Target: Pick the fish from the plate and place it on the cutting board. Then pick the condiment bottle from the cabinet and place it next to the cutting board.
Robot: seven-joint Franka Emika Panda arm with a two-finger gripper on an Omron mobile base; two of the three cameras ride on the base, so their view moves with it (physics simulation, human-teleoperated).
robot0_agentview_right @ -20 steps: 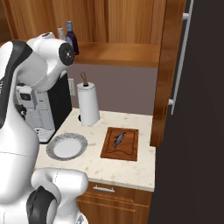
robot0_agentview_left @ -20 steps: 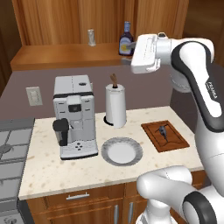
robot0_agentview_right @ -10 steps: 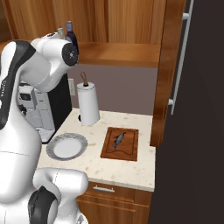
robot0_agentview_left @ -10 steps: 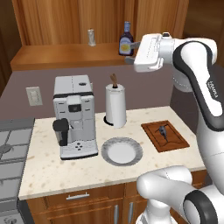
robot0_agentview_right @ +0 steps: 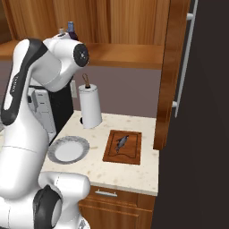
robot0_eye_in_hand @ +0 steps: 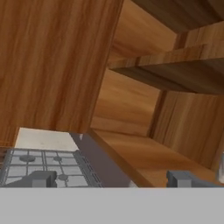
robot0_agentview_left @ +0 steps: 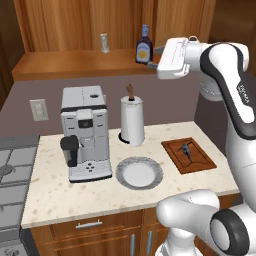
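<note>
The dark blue condiment bottle (robot0_agentview_left: 144, 45) with a blue cap (robot0_agentview_right: 70, 27) stands on the cabinet shelf (robot0_agentview_left: 75, 62). My gripper (robot0_agentview_left: 154, 56) hovers at shelf height just right of the bottle, pointing left, apart from it. In the hand view its fingertips (robot0_eye_in_hand: 41, 178) stand wide apart, open with nothing between them. The small dark fish (robot0_agentview_left: 186, 149) lies on the reddish-brown cutting board (robot0_agentview_left: 197, 162) at the counter's right end; it is also visible (robot0_agentview_right: 121, 142) on the cutting board (robot0_agentview_right: 129, 154) in the right base view. The round plate (robot0_agentview_left: 122, 167) sits bare left of the board.
A clear shaker (robot0_agentview_left: 104, 42) stands on the shelf left of the bottle. A paper towel roll (robot0_agentview_left: 132, 120) and a coffee machine (robot0_agentview_left: 85, 132) occupy the counter's back. A stove (robot0_agentview_left: 12, 165) lies at the left. A tall dark panel (robot0_agentview_right: 197, 112) bounds the right.
The hand has drawn back to the right, away from the bottle. The gripper stays open. Fish, board and plate have not moved.
</note>
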